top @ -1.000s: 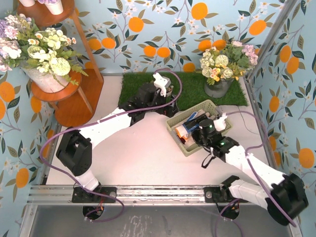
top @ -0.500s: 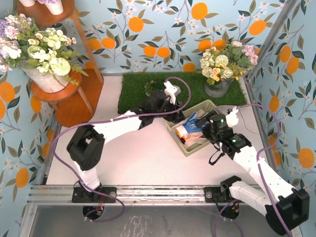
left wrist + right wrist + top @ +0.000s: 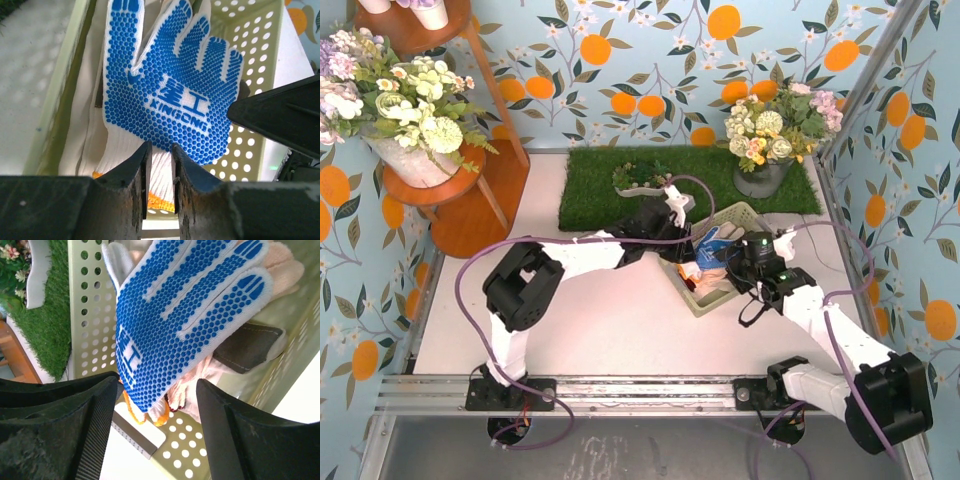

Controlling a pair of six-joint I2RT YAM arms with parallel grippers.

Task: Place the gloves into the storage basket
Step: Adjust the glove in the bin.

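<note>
I've got the storage basket [image 3: 255, 30] toward the tabletop's right edge, with the blue-and-white glove [image 3: 175, 85] on top of a peach glove [image 3: 287, 267] and a grey-and-cream glove [image 3: 250, 345]. My left gripper [image 3: 159, 160] pinches its white cuff, jaws narrow. My right gripper [image 3: 156, 390] hangs above, jaws wide.

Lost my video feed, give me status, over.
Left end effector pinching blue-and-white glove by cuff. Right end effector open, straddling it. Glove over basket, atop other gloves. Nothing blocking.

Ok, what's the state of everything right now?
blue-and-white glove: atop the pile in the basket, cuff pinched
peach gloves: in basket, underneath
grey-and-cream glove: in basket, underneath
storage basket: upright, holding gloves
left fingers: shut on the blue-and-white glove's cuff
right fingers: open, above the basket
</note>
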